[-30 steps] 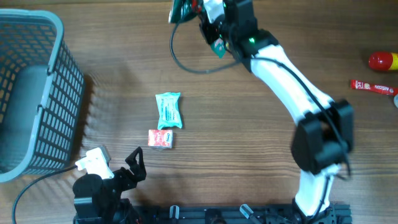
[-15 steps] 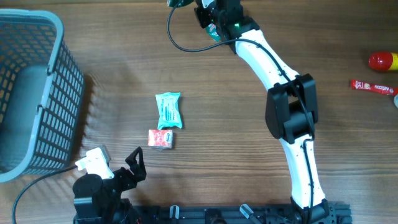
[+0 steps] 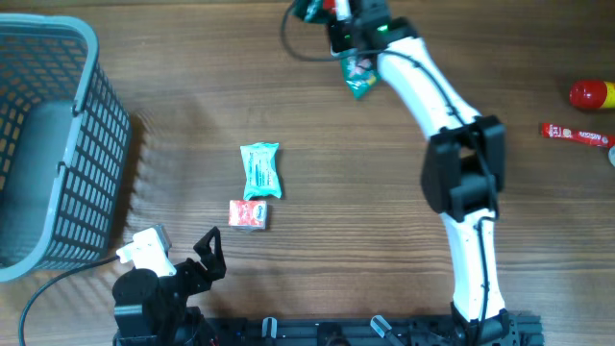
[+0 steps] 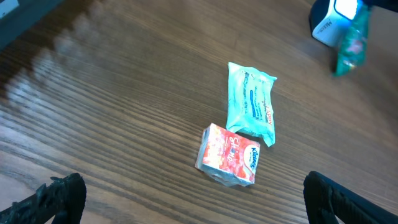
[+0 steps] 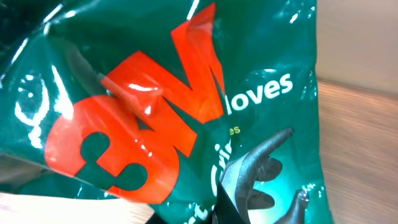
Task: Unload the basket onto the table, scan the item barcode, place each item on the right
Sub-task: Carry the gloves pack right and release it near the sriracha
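Note:
The item is a green glove packet with a red logo, and it fills the right wrist view, hiding most of the fingers. My right gripper is shut on it at the far edge of the table. One end of the packet hangs below the gripper and a green-and-red part sticks out to its left. In the left wrist view the packet hangs by a white device with a bright light. No barcode shows. My left gripper rests open at the near left, its fingertips wide apart and empty.
A teal wipes pack and a small red packet lie mid-table, a short way ahead of the left gripper. A grey basket stands at the left. A red bottle and a red bar lie at the far right.
The right arm has swung along the far edge, carrying the green packet to the right and a little nearer. The left arm and the items on the table have not moved.

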You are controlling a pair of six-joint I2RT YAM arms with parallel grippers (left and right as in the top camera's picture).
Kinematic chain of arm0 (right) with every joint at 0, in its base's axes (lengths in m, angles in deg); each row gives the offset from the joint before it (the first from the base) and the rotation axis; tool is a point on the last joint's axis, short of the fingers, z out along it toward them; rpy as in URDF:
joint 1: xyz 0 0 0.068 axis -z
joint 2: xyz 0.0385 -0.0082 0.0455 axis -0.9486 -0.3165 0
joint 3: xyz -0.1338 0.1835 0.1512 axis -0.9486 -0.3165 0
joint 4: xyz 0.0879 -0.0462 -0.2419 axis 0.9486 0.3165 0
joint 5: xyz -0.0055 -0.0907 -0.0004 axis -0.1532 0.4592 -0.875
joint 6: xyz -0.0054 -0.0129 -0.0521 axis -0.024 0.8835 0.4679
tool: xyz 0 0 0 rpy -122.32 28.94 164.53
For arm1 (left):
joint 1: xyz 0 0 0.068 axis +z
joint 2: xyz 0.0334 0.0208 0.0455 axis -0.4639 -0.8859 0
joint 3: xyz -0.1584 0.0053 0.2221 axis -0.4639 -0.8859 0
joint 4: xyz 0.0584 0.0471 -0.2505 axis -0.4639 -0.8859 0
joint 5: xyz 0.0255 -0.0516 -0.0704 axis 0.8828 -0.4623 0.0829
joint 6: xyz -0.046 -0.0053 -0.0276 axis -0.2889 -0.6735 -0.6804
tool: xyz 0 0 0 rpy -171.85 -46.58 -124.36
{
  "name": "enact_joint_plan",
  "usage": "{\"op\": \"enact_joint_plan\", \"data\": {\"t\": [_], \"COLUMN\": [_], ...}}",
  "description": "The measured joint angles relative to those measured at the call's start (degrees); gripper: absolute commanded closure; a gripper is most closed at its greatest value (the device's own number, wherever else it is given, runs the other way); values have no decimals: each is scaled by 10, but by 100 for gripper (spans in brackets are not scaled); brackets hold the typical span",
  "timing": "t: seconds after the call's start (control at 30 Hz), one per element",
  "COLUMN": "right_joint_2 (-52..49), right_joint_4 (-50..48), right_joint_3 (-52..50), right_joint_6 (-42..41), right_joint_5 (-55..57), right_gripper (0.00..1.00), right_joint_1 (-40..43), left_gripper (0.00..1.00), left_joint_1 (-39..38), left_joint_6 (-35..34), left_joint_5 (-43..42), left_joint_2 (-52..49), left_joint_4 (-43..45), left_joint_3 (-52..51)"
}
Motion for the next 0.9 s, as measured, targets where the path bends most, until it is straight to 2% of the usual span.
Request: {"op": "enact_joint_plan", "data": {"t": [0.2,0.43,0.47,0.5,0.53,0.57,0.6,0.63,0.67,0.7,0.9], "right_joint_2": [43,41,40,40,40,40,40,40,40,40,52], "right_joint_4": [24,28,27,27,27,27,27,27,28,30,51], "right_joint_3": [0,-12,-12,-12,-12,-12,-12,-12,-12,-12,-17], "right_joint_6": [-51,-107,-112,-120,-127,-131,-139,-143,-145,-147,-160], "right_joint_5": [28,95,100,104,106,106,106,102,97,88,56], "right_gripper": [96,96,93,89,72,46,28,13,3,1,0], "right_joint_1": [110,252,269,285,300,310,319,330,337,345,342], "left_gripper": [0,0,0,0,0,0,0,0,0,0,0], "left_joint_1": [0,0,0,0,0,0,0,0,0,0,0], "left_joint_6": [0,0,0,0,0,0,0,0,0,0,0], "left_joint_5": [0,0,0,0,0,0,0,0,0,0,0], "left_joint_2": [0,0,0,0,0,0,0,0,0,0,0], "left_joint_4": [0,0,0,0,0,0,0,0,0,0,0], "left_joint_3": [0,0,0,0,0,0,0,0,0,0,0]}}
